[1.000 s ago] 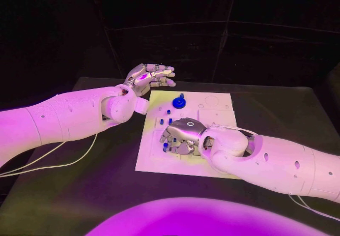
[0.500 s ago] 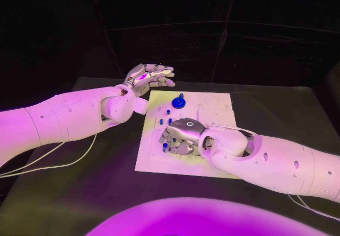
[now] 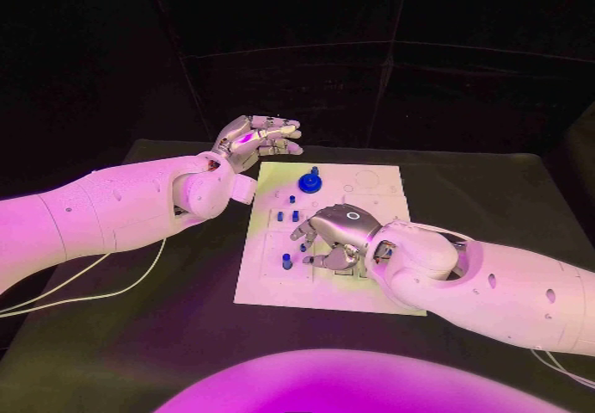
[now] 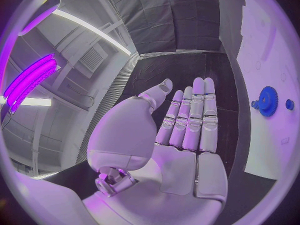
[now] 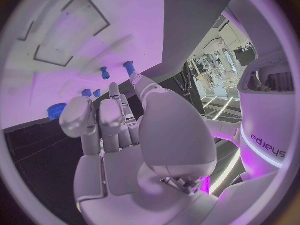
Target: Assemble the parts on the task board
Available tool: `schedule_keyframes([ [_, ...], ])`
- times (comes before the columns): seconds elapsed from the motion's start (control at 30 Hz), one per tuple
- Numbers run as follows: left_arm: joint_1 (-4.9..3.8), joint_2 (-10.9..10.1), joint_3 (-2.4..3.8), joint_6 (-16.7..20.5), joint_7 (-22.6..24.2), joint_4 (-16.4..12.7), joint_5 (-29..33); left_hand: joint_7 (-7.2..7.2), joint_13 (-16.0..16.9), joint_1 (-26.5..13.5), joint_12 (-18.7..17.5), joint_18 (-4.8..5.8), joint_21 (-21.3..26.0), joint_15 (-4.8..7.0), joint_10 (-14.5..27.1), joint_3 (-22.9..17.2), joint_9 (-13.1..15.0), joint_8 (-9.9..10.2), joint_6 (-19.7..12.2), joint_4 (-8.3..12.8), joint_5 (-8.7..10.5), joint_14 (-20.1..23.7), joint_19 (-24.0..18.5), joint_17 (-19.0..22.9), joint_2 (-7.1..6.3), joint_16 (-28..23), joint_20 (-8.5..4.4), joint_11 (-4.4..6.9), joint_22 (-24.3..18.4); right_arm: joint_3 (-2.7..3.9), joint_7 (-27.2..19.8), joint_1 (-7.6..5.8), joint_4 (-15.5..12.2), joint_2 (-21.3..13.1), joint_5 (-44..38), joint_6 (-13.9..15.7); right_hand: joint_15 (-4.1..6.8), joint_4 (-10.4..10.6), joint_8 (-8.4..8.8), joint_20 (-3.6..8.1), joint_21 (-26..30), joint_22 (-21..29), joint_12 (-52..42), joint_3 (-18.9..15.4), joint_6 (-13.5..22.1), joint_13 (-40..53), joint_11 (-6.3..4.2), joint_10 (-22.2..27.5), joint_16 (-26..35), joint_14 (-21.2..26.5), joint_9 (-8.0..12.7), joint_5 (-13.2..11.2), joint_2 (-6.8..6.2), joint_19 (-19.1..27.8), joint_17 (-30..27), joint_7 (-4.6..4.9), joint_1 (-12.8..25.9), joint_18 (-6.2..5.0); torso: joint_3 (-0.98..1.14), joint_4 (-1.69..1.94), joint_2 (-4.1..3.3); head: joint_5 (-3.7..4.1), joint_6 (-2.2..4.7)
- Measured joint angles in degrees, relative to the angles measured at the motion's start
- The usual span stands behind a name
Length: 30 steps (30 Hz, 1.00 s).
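Head view: our right hand [image 3: 337, 234] has shifted off the small blue parts [image 3: 288, 261], fingers curled, nothing visibly held; left hand [image 3: 254, 138] waits open, so no part is picked up.

A matt white task board [image 3: 372, 194] lies on the matt black table [image 3: 496, 206]; the gear [image 3: 311, 182] looks like blue plastic.

Overhead head camera, two wrist fisheyes

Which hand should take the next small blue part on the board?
Right hand, probably: it hovers over the task board beside the small blue pegs. The left hand is open, off the board's far corner.
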<state>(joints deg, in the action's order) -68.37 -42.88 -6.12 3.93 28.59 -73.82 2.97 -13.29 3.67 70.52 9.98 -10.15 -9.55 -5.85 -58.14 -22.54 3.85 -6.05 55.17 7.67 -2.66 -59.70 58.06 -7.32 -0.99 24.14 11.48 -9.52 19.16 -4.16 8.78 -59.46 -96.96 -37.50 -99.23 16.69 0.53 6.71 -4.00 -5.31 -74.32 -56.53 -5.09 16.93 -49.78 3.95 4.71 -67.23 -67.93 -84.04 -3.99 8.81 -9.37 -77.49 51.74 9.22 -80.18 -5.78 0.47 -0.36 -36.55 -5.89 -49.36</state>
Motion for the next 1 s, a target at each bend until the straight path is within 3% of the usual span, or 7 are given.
schedule_keyframes([
  [0.17, 0.0, -0.09, 0.0, 0.0, -0.03, 0.03, -0.01, 0.0, 0.0, 0.0, 0.0, 0.0, 0.0, 0.0, 0.0, 0.0, 0.0, 0.0, 0.0, 0.0, 0.0, 0.0, 0.0, 0.0, 0.0, 0.0, 0.0, 0.0, 0.0, 0.15, 0.66, -1.9, -3.05, -5.3, 3.66, 3.02, 0.0, 0.97, -2.15, -0.66, -0.81, -1.77, -2.45, -0.96, -4.68, 1.23, -0.11, -4.33, -1.43, 0.0, -0.77, 0.0, 0.53, -0.59, 2.05, 0.05, 0.52, 0.0, -0.01, -0.11, 0.05, 0.71, 0.48],
  [0.37, 0.0, -0.15, -0.01, 0.0, -0.07, 0.03, -0.01, 0.0, 0.0, 0.0, 0.0, 0.0, 0.0, 0.0, 0.0, 0.0, 0.0, 0.0, 0.0, 0.0, 0.0, 0.0, 0.09, -0.01, 0.0, 0.0, 0.09, 0.0, -0.02, 0.23, 3.18, -3.33, -5.38, -13.23, 13.86, 4.02, 1.4, 3.97, -5.33, 0.82, -3.73, -7.11, -8.4, -3.96, -9.74, 5.71, -2.67, -12.23, -7.6, 0.09, -1.7, 3.09, 0.86, -3.15, 11.24, -2.38, 4.4, 0.01, -0.21, -0.31, 0.23, 3.2, 1.24],
  [0.5, 0.0, -0.15, -0.02, 0.0, -0.09, 0.12, -0.01, 0.0, 0.0, 0.23, 0.23, -0.01, 0.22, 0.0, 0.0, -0.01, 0.0, 0.0, 0.0, -0.01, 0.0, 0.0, 0.2, 0.09, 0.54, -0.28, 0.21, 0.0, -0.25, 0.14, 5.89, -3.51, -5.84, -16.92, 19.36, 3.91, 2.41, 4.92, -6.84, 1.99, -4.22, -7.84, -12.72, -7.14, -11.24, 10.35, -3.58, -14.05, -8.05, 0.09, -2.35, 6.92, 0.48, -3.62, 11.61, -3.48, 5.85, 0.0, -0.37, -0.65, 0.34, 5.09, 1.65],
  [0.63, 0.0, -0.19, -0.05, 0.0, -0.1, 0.17, -0.01, 0.01, 0.0, -0.32, 0.26, -0.01, 0.22, 0.0, 0.21, 0.02, 0.0, -0.22, -0.01, -0.71, 0.0, 0.0, 0.21, 0.18, 1.53, -0.39, 0.2, -0.21, -0.55, 0.12, 9.23, -3.43, -6.15, -19.76, 21.76, 3.59, 2.68, 6.51, -8.16, 2.18, -4.62, -8.71, -18.72, -11.32, -11.17, 17.84, -4.22, -12.37, -8.91, 0.0, -3.27, 9.76, 1.1, -3.81, 12.68, -3.72, 7.38, 0.16, -0.42, -1.2, 0.43, 6.7, 1.97],
  [0.67, 0.01, -0.2, -0.05, -0.01, -0.1, 0.18, -0.01, 0.12, 0.0, -0.79, 0.26, -0.01, 0.43, 0.0, 0.23, 0.11, 0.0, -0.22, -0.16, -1.33, 0.0, 0.0, 0.2, 0.22, 2.0, -0.39, 0.21, -0.19, -0.67, 0.11, 10.09, -3.32, -6.28, -20.23, 21.82, 3.46, 2.68, 7.08, -8.48, 2.31, -4.62, -8.85, -20.79, -12.49, -10.88, 20.46, -4.1, -11.63, -8.96, 0.0, -3.52, 9.76, 1.42, -3.93, 12.89, -3.98, 7.69, 0.89, -0.43, -1.3, 0.46, 6.94, 1.99],
  [0.8, 0.01, -0.27, -0.08, -0.06, -0.1, 0.21, -0.01, 0.08, 0.0, -3.44, 0.61, -0.01, 0.67, -0.21, 0.82, 0.48, 0.0, -0.22, -0.73, -4.65, 0.0, -0.21, 0.22, 0.38, 4.65, -0.63, 0.62, -0.4, -1.36, 0.05, 14.04, -2.7, -7.25, -21.85, 20.81, 2.56, 2.88, 9.49, -10.65, 2.38, -4.88, -9.47, -32.87, -16.94, -9.4, 35.02, -4.14, -9.22, -9.83, 0.2, -4.98, 9.76, 2.41, -4.01, 13.89, -4.03, 8.16, 0.93, -0.38, -1.68, 0.58, 7.83, 2.02],
  [1.0, 0.01, -0.38, -0.16, -0.3, -0.08, 0.18, -0.01, -0.2, 0.07, -6.05, 1.28, 0.0, 1.31, -0.42, 1.65, 0.05, 0.0, -0.22, -1.44, -7.55, 0.0, 0.0, 0.22, 0.47, 6.17, -0.63, 0.62, -0.41, -2.31, 0.03, 18.17, -1.88, -7.91, -22.42, 18.39, 1.56, 2.88, 9.75, -12.14, 2.38, -4.88, -9.74, -40.08, -19.89, -8.67, 43.74, -4.1, -9.2, -10.27, 0.2, -6.02, 10.17, 3.16, -4.01, 14.68, -3.87, 7.91, 0.93, -0.32, -1.79, 0.61, 8.32, 1.99],
])
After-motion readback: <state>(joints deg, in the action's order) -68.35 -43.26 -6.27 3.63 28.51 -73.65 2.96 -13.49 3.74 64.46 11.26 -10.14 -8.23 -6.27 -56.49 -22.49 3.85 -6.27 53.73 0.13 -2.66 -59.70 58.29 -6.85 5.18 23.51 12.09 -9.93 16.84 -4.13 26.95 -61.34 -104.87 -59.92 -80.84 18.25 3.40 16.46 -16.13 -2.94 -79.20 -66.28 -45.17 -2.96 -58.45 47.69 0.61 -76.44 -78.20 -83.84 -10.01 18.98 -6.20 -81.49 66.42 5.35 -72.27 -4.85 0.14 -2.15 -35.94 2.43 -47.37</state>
